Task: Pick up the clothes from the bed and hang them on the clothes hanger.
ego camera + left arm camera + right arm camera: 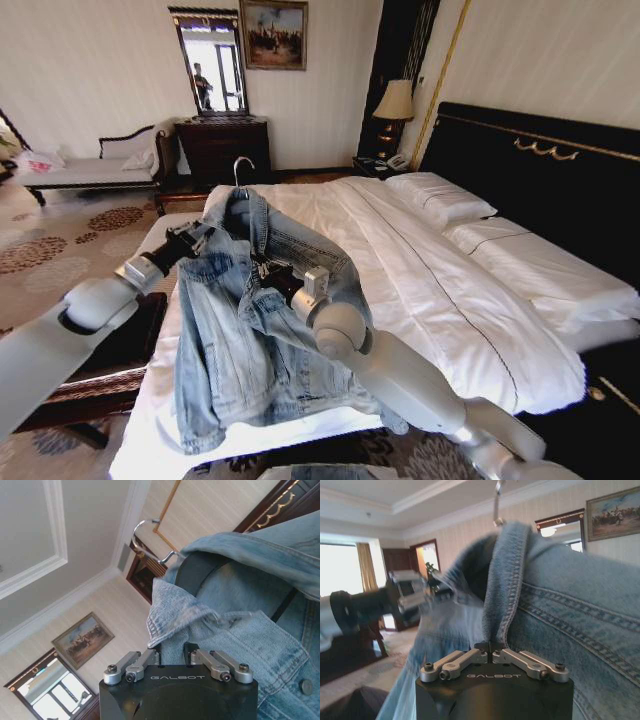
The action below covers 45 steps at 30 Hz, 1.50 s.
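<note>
The clothes, a light blue denim jacket, hang in the air over the foot of the bed, draped on the black clothes hanger. The hanger's metal hook pokes up out of the collar. My left gripper is at the jacket's left shoulder, and its fingertips are partly open at the denim just below the collar. From below, at the jacket's middle, my right gripper reaches up. Its fingertips pinch a folded denim edge. Most of the hanger is hidden under the cloth.
A dark padded bench stands at the bed's foot on my left. The black headboard and pillows are at the right. A dresser with a mirror, a daybed and a lamp line the far wall.
</note>
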Tool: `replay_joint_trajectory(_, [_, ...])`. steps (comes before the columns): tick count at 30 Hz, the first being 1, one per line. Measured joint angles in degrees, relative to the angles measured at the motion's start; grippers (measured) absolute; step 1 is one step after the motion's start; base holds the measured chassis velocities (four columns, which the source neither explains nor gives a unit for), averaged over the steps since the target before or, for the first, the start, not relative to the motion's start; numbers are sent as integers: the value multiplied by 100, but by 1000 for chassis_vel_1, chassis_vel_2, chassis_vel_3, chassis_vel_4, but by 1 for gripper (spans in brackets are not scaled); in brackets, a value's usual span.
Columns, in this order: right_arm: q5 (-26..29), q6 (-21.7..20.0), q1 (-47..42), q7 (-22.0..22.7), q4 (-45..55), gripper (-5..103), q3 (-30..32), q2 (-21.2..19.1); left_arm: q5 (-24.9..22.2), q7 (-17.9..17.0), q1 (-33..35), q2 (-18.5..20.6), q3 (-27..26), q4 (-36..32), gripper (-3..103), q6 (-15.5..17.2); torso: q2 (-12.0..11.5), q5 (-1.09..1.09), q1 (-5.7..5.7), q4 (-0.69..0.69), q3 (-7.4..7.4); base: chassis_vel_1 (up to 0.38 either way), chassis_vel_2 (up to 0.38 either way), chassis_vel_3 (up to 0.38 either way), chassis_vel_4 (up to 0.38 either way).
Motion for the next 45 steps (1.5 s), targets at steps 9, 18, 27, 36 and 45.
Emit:
replay_joint_trajectory(9, [-420, 16, -158, -14, -306, 0, 9, -59, 205, -86, 147, -262, 46, -75, 21, 37, 0, -1, 0, 0, 0, 0, 0, 0, 0])
replay_joint_trajectory(18, [-577, 11, -212, -217, -344, 10, -7, -135, 263, -89, 184, -242, 8, -87, 21, -10, 0, 0, 0, 0, 0, 0, 0, 0, 0])
replay_joint_trajectory(27, [-784, 10, -226, -427, 50, 41, 81, -424, 341, -88, 210, -249, 1, -116, 21, -43, 0, 0, 0, 1, 0, 0, 0, 0, 0])
replay_joint_trajectory(36, [-754, 203, -163, -481, 664, 80, 649, -1127, 385, -76, 222, -227, -5, -145, 21, -65, 0, 0, 0, 0, 0, 0, 0, 0, 0])
replay_joint_trajectory(45, [-756, 245, 353, -412, 382, 100, 807, -1150, 439, -71, 284, -177, -17, -229, 21, -75, 0, 0, 0, 1, 0, 0, 0, 0, 0])
